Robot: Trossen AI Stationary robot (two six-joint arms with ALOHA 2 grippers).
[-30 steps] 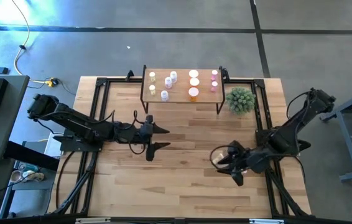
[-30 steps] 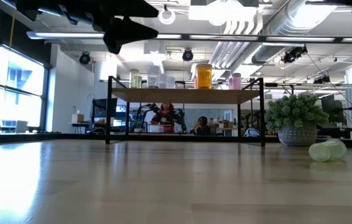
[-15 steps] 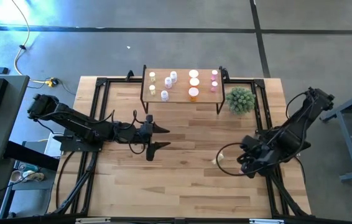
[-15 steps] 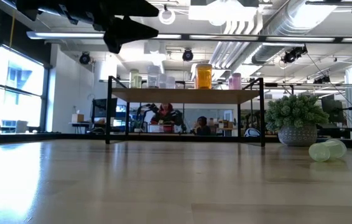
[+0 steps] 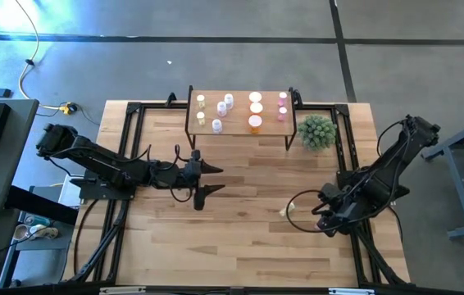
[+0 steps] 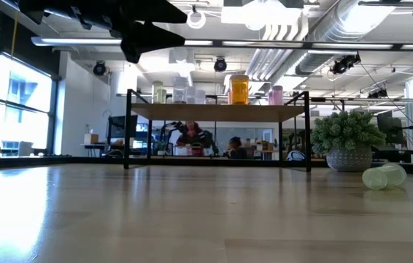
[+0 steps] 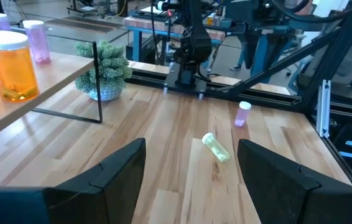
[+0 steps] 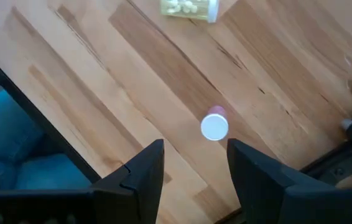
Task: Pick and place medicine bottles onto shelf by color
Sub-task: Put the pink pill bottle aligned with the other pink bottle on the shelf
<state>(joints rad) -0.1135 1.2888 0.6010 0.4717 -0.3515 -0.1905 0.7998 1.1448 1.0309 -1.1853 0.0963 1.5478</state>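
Observation:
The shelf [image 5: 237, 120] stands at the table's far edge with several medicine bottles upright on its top, grouped yellow-green, clear, orange [image 5: 254, 123] and pink [image 5: 282, 113]. A yellow-green bottle [image 7: 216, 147] lies on its side on the table right of the middle. A pink bottle [image 8: 214, 126] stands upright near it, straight below my right gripper [image 8: 194, 168], which points down, open, with nothing between its fingers. My left gripper [image 7: 191, 171] hovers open over the table's middle left, pointing toward the right side.
A green spiky plant in a pot [image 5: 316, 131] stands on the table right of the shelf. Black frame rails [image 5: 343, 147] run along the table's left and right sides. Bare plank tabletop [image 5: 240, 238] lies between the arms and toward the near edge.
My right gripper has drawn back toward the table's right edge and tipped over, so that it now points down at the table. The two bottles on the table have stayed in place.

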